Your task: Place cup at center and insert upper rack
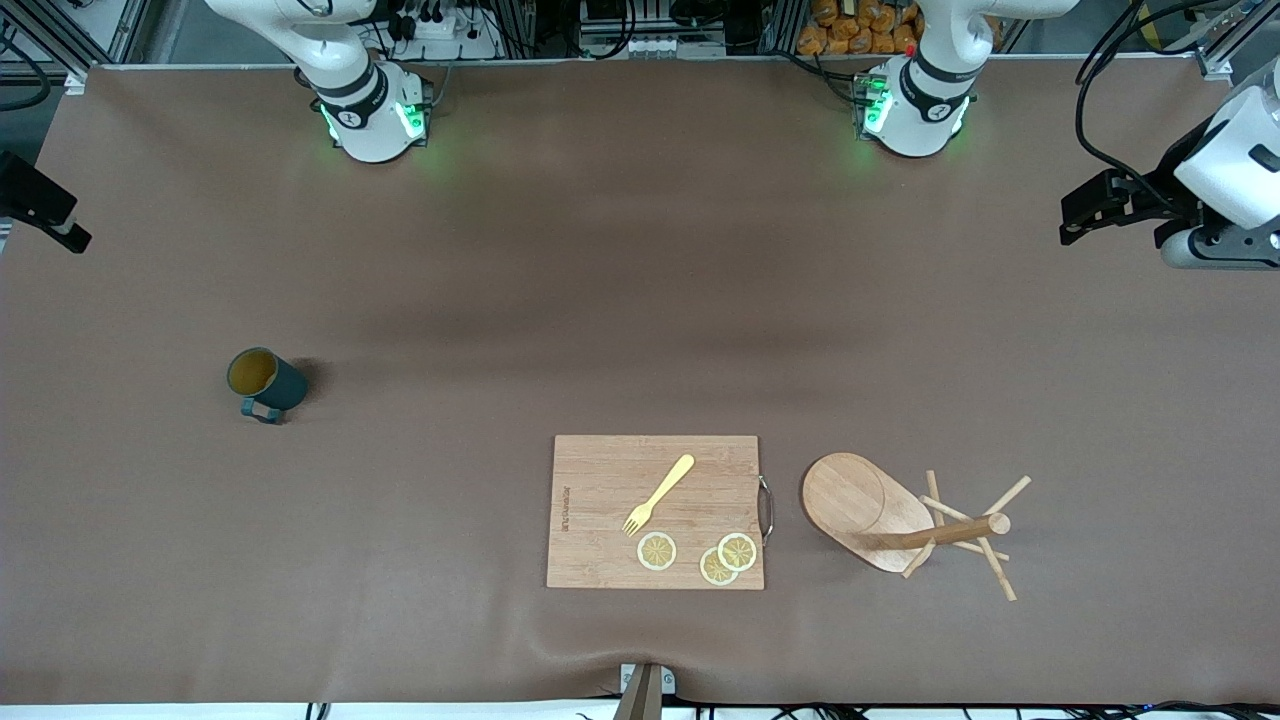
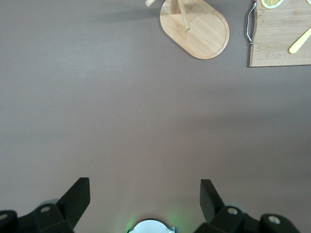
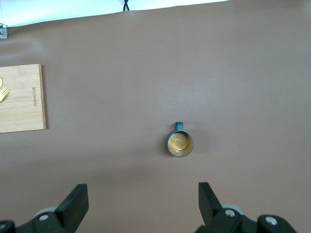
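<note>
The cup (image 1: 265,383), a dark teal mug with a yellowish inside, stands upright toward the right arm's end of the table; the right wrist view shows the cup (image 3: 180,142) from above. The upper rack (image 1: 880,515), a wooden mug tree, stands upright beside the cutting board, toward the left arm's end; its oval base (image 2: 196,28) shows in the left wrist view. My left gripper (image 2: 144,194) hangs open and empty high over bare table, at the picture's edge (image 1: 1075,225). My right gripper (image 3: 143,196) is open too, high over the table, and empty (image 1: 60,225).
A rectangular wooden cutting board (image 1: 600,470) with a metal handle lies near the front edge; it carries a yellow fork (image 1: 660,492) and three lemon slices (image 1: 657,551). Brown matting covers the table (image 1: 640,300). The arm bases stand along the table's edge farthest from the camera.
</note>
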Tool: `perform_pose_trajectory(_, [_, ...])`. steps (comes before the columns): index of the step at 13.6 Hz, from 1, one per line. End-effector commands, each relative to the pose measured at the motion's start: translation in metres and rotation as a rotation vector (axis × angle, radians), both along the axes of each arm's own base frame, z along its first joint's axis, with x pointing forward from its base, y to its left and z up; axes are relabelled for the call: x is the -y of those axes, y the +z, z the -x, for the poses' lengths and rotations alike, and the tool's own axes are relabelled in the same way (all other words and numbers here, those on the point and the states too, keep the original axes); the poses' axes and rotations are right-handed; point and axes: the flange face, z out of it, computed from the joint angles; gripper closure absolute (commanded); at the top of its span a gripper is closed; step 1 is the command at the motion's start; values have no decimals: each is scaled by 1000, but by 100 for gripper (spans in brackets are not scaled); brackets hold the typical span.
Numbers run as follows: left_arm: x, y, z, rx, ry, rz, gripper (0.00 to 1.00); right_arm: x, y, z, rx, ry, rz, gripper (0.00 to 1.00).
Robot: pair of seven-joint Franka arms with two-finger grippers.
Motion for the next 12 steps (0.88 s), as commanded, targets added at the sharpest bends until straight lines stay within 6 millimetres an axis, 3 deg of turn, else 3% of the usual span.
perform_pose_trajectory(1, [-14, 3, -2, 18, 24, -19, 0, 0, 5, -3, 6, -4, 5, 0])
perform_pose_trajectory(12, [-10, 0, -2, 9, 18, -9, 0, 1, 4, -4, 3, -9, 5, 0])
